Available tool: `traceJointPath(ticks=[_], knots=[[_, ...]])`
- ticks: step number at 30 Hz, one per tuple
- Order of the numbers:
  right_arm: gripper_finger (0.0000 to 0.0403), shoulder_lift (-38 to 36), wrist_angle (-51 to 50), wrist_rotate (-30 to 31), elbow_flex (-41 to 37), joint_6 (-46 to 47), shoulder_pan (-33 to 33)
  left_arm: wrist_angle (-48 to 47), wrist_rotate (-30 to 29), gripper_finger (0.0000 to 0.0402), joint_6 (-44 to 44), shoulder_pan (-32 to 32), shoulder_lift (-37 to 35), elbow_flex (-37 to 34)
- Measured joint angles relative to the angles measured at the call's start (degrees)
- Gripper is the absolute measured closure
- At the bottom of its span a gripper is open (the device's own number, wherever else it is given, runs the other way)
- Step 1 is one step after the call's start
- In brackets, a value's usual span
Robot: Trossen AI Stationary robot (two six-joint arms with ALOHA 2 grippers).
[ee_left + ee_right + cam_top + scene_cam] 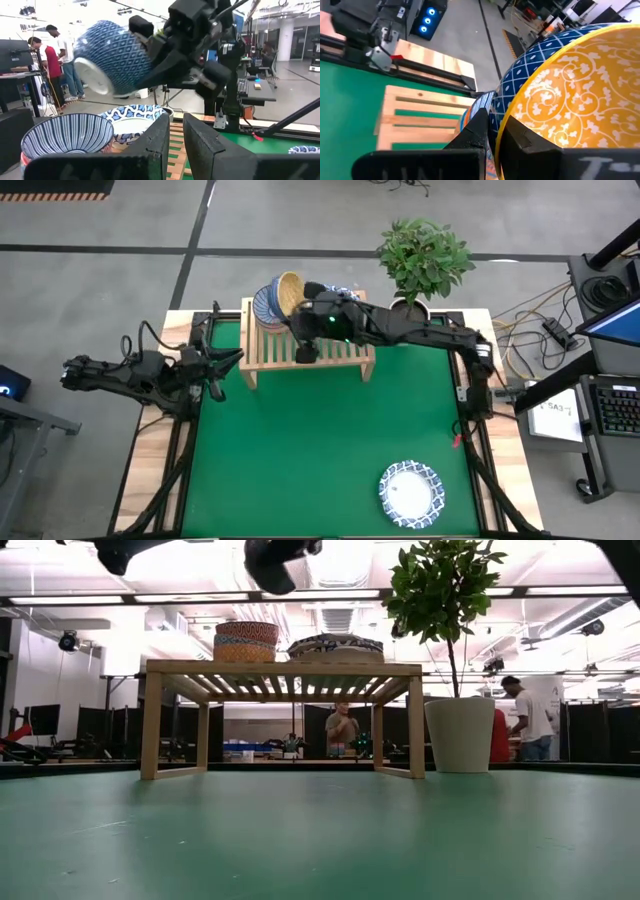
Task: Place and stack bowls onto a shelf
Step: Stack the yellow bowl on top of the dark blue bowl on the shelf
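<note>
Nearest the high camera's lower edge, one wide white bowl (410,492) with a blue patterned rim lies alone on the green table (300,450), well apart from the shelf (305,350). It has not yet been placed.

At the shelf, the right gripper (300,298) grasps the rim of a small bowl (289,292), blue-patterned outside and golden yellow inside, tilted on its side in the air above the shelf's left part. Below it, a stack of small bowls (246,642) rests on the slatted top, with a wide patterned bowl (336,645) just beside it.

The left gripper (213,370) waits at the table's left edge, fingers close together and grasping nothing.

Judgement: most bowls are shelved; the held bowl and the table bowl remain.

A potted plant (422,260) stands beside the shelf.
</note>
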Motion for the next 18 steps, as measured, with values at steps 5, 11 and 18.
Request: traceJointPath(ticks=[5,11,18], knots=[[0.0390,5.04,-1.76,-0.23,5.94,-1.47,-1.47,-0.02,0.02,0.0364,0.31,0.00,-1.22,-0.51],[0.0390,10.14,-5.38,0.14,11.70,-2.37,-2.26,-0.54,0.03,0.0364,0.31,0.00,-1.80,-0.70],[0.0390,11.47,-6.02,0.12,13.25,-3.06,-2.72,-0.56,0.09,0.0364,0.31,0.00,-2.05,-0.77]])
